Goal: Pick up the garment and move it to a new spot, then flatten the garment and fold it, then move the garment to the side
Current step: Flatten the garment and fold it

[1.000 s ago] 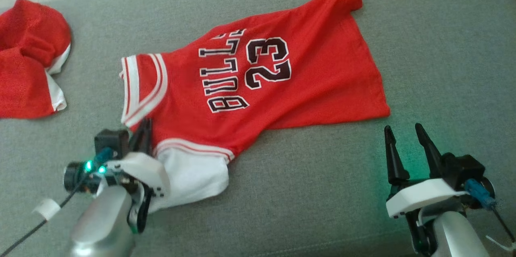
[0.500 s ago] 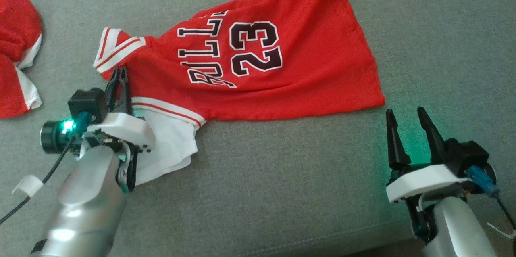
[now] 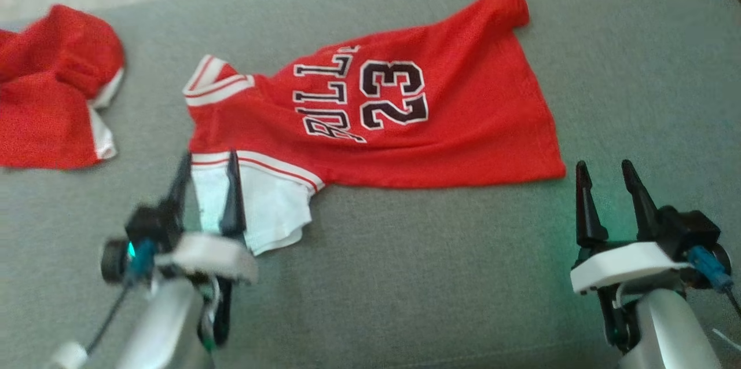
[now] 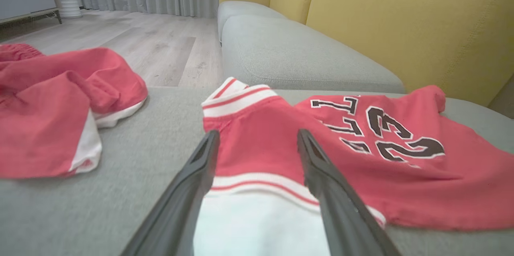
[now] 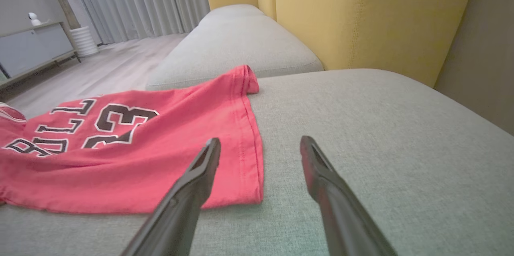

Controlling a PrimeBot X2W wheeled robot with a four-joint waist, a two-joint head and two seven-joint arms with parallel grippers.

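Head view: the red jersey [image 3: 376, 120], printed "23" beside creased "BULL" lettering, lies on the grey cushion [image 3: 405, 276]. The left gripper [image 3: 208, 154] stands spread over its white sleeve [image 3: 272, 212], and the right gripper [image 3: 603, 163] gapes, empty. Left wrist view: the fingers [image 4: 188, 195] straddle that sleeve. Right wrist view: "23" is readable.

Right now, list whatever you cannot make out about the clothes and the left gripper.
- Head view: a crease in the jersey folds under the first letters of its print.
- Head view: the left gripper is blurred; whether its fingertips touch the white cloth is unclear.
- Head and left wrist views: the second red garment is cut off by the left edge.
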